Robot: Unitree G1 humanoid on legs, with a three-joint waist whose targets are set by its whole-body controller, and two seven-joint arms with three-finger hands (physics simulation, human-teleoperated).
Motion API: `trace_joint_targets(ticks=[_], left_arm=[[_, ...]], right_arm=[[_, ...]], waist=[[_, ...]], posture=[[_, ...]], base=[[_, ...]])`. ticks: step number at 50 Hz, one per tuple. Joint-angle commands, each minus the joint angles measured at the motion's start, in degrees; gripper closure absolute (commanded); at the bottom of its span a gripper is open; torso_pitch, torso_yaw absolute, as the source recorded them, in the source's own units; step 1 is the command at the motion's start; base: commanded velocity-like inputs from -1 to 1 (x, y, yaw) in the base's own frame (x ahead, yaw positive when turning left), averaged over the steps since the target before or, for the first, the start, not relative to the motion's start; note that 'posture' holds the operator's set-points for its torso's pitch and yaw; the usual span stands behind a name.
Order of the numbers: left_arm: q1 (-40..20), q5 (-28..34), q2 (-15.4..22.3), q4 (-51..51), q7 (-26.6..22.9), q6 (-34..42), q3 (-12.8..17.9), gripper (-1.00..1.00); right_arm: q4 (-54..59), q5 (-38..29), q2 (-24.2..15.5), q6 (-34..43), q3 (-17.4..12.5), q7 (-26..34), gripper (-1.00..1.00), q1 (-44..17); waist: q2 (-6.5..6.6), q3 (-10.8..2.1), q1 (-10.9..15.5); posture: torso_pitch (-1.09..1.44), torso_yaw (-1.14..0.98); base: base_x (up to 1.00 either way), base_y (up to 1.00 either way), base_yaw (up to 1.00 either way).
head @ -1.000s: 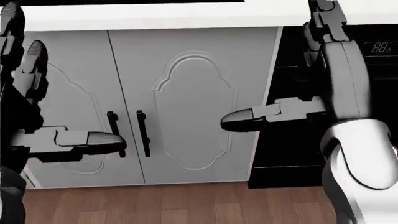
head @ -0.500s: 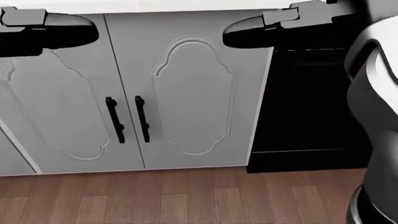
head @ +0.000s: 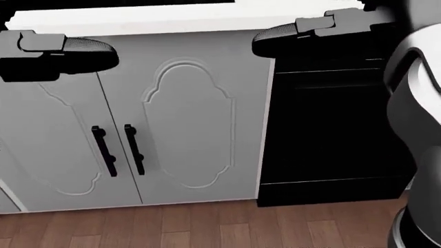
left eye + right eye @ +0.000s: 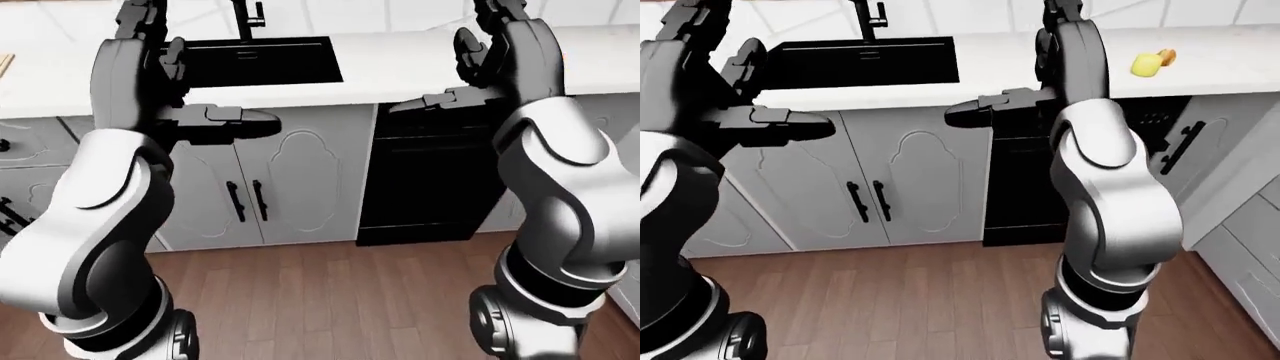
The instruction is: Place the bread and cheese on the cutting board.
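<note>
A yellow piece (image 4: 1146, 64), probably the cheese, lies on the white counter (image 4: 1240, 56) at the upper right of the right-eye view. A small orange-brown piece (image 4: 1166, 55) touches it; it may be the bread. A tan strip (image 4: 4, 64) at the left edge of the left-eye view could be the cutting board, but I cannot tell. Both arms are raised before the counter. My left hand (image 4: 165, 45) and right hand (image 4: 485, 37) stand open and hold nothing. Both are well left of the yellow piece.
A black sink (image 4: 255, 64) with a faucet (image 4: 245, 15) is set in the counter between my arms. Below are grey cabinet doors (image 3: 172, 129) with black handles (image 3: 134, 150) and a black appliance front (image 4: 430, 180). Wooden floor (image 4: 330, 300) lies underneath.
Both arms have risen from in front of the cabinet doors to counter height. The head view has then shifted, so the doors and handles sit lower and further left.
</note>
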Motion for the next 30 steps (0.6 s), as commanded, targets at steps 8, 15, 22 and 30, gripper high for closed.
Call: trace_joint_targets(ticks=[8, 15, 22, 30], left_arm=[[-0.97, 0.46, 0.93, -1.35, 0.57, -2.39, 1.35, -1.00], [0.58, 1.13, 0.55, -2.08, 0.35, -3.26, 0.75, -1.00], [2.35, 1.79, 0.22, -2.66, -0.29, -4.12, 0.92, -1.00], [3.03, 2.73, 0.09, -2.77, -1.10, -4.50, 0.95, -1.00]], right_arm=[[-1.28, 0.88, -0.42, -1.94, -0.03, 0.04, -1.00, -2.41], [-1.76, 1.06, -0.05, -2.41, 0.28, -0.16, -1.00, -1.30], [-1.93, 1.47, 0.15, -2.28, 0.33, -0.27, -1.00, -1.26], [-1.69, 1.78, 0.04, -3.17, 0.33, 0.00, -1.00, -0.62]], waist=[[3.46, -1.12, 0.34], [4.67, -2.29, 0.03], [0.09, -1.77, 0.43], [-0.12, -1.52, 0.31]], posture=[[0.00, 0.00], [0.00, 0.00], [0.00, 0.00], [0.00, 0.00]], base=[[0.00, -0.24, 0.00], [0.00, -0.33, 0.00], [0.00, -0.39, 0.00], [0.00, -0.38, 0.00]])
